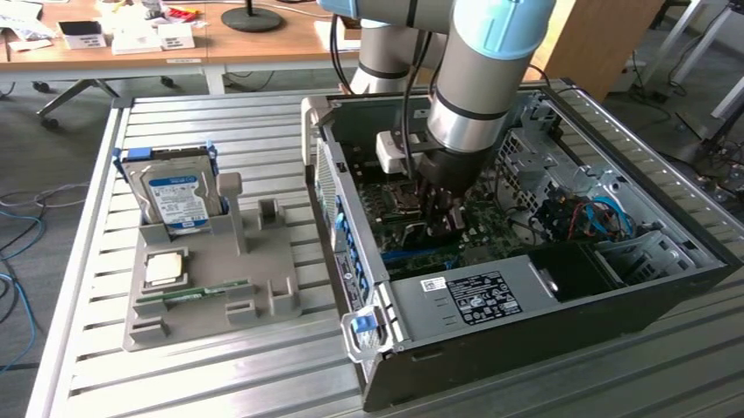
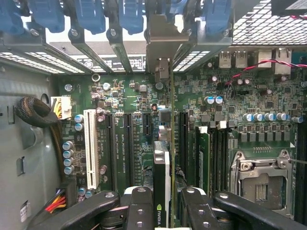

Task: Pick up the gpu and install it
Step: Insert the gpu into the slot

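1. exterior view: the pincer [image 1: 442, 228] is down inside the open pc case [image 1: 524, 340], fingers low over the motherboard [image 1: 402, 196]. step in hand, by my read: the install part, pick-up done, card being brought to its slot.
2. exterior view, round the pincer: psu w/ white label [image 1: 476, 298] just toward the cam from it; drive cage [image 1: 651, 257] and blue sata cables [image 1: 598, 213] off to the exterior view's right; well apart on the exterior view's left sits the grey parts tray [image 1: 273, 261] w/ the blue-labelled hard drive [image 1: 177, 193] upright, a cpu [image 1: 163, 268] and a ram stick [image 1: 192, 293] lying flat.
3. wrist view: pincer [image 2: 161, 203] is clamped on the gpu [image 2: 161, 191], black fingers [image 2: 139, 206] on both faces, card held on edge btwn them. its silver bracket [image 2: 160, 40] reaches ahead of the pincer to the rear slot openings.
4. wrist view: card edge looks lined up along a long pcie slot [image 2: 182, 139], but can't tell if it's seated or just above.
5. next move needs, i'd judge: a straight push w/ no tilt, bracket tab kept in its rear opening.
6. in the way / close by: white pci slot [image 2: 89, 146] and black slots [image 2: 128, 146] on one side of the pincer, installed ram [image 2: 204, 158] and cpu socket [image 2: 259, 179] on the other; ram is the tight neighbour. blue slot latches [image 2: 91, 17] sit past the bracket.
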`<state>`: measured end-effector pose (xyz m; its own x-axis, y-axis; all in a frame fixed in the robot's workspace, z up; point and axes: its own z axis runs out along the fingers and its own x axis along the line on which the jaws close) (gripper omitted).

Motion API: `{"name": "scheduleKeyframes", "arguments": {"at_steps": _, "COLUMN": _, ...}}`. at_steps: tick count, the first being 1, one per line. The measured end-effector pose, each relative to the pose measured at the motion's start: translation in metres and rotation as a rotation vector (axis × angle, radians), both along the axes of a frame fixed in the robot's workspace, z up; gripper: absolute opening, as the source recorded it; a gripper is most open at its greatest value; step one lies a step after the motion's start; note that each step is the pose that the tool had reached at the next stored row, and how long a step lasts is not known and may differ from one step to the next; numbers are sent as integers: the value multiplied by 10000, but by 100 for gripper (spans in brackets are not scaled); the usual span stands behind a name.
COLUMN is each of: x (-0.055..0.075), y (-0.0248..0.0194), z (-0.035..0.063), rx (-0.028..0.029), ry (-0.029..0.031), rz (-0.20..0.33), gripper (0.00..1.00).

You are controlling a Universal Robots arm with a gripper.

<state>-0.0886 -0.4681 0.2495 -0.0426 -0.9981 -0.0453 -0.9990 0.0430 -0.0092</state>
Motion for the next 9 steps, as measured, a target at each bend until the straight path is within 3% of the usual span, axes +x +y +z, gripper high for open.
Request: {"name": "scheduleKeyframes", "arguments": {"at_steps": 9, "x": 0, "y": 14, "z": -1, "rx": -15, "ry": 2, "rz": -3, "gripper": 27}}
